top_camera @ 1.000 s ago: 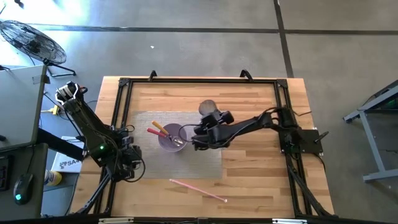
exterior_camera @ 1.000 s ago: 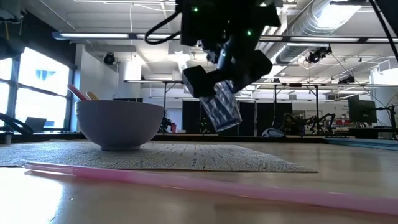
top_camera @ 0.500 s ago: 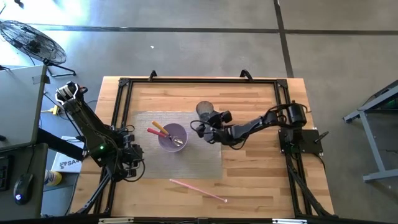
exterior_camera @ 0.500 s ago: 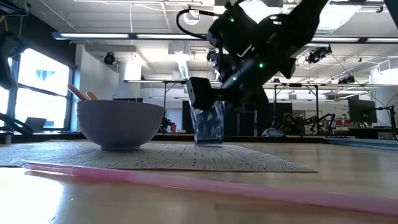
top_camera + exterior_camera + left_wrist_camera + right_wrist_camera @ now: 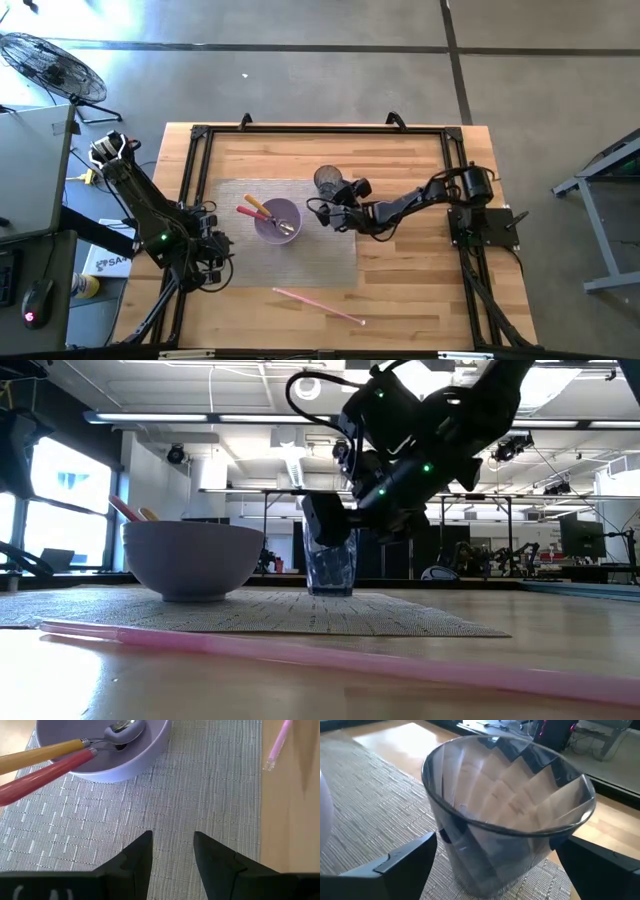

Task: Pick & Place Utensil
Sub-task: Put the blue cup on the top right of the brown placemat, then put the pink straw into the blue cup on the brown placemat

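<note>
From above, the right gripper [image 5: 325,205] reaches across the mat [image 5: 240,195] with a glass [image 5: 327,180] just ahead of its fingers and the bowl [image 5: 277,220], holding two spoons [image 5: 257,208], beside it; a pink straw [image 5: 318,306] lies on the table [image 5: 420,290] nearer the front edge, and the left gripper [image 5: 205,265] waits near the mat's corner. At table height, the glass [image 5: 331,568] stands upright on the mat [image 5: 300,610] under the gripper. The left wrist shows spread fingers [image 5: 135,860] over bare mat, bowl [image 5: 107,767] beyond. The right wrist shows its fingers [image 5: 395,862] wide either side of the glass [image 5: 507,825], not touching it.
</note>
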Controlling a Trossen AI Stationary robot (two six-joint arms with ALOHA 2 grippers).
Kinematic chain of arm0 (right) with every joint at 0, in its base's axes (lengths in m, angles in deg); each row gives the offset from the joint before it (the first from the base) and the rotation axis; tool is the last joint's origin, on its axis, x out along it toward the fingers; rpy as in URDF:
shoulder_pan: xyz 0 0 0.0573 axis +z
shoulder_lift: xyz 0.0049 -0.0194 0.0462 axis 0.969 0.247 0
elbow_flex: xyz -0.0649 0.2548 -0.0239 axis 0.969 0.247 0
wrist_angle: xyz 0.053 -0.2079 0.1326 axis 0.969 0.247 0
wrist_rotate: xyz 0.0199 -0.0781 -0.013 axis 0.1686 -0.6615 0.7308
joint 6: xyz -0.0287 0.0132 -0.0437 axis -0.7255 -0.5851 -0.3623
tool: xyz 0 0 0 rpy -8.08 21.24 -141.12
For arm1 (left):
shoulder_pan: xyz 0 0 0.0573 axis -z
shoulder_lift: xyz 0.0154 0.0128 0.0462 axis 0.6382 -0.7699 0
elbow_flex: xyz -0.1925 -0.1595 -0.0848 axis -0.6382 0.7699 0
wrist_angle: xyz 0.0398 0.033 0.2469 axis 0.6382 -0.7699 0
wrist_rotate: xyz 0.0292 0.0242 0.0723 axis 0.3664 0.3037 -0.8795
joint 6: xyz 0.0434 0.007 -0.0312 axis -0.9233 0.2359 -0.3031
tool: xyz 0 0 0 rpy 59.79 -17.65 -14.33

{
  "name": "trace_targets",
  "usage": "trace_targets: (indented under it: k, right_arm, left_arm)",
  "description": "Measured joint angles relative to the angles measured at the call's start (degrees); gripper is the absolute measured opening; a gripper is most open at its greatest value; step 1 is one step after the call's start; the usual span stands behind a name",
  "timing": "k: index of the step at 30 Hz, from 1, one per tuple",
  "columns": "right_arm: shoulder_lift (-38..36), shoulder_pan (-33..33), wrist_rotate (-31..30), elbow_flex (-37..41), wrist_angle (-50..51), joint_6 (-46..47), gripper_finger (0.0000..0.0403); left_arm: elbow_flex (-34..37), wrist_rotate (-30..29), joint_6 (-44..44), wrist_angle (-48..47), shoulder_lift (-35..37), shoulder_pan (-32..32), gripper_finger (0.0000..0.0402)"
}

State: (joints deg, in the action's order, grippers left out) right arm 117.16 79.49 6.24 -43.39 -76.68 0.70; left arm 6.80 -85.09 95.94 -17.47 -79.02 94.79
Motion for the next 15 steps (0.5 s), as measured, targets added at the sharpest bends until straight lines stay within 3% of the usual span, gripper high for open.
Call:
trace_targets:
  k: [6, 10, 15]
  right_arm:
    - [-1.4, 0.0, 4.1, 0.0, 3.9, 1.3, 0.0398]
    - [-7.5, 0.0, 8.1, 0.0, 16.6, 7.8, 0.0398]
    - [-16.1, 2.0, 19.1, 0.0, 29.8, 13.7, 0.0396]
  left_arm:
    - [0.0, 0.6, 0.2, 0.0, 0.0, 0.0, 0.0140]
    - [0.0, 0.7, 0.2, 0.1, 0.0, 0.0, 0.0140]
    - [0.0, 0.6, 0.2, 0.2, 0.0, 0.0, 0.0140]
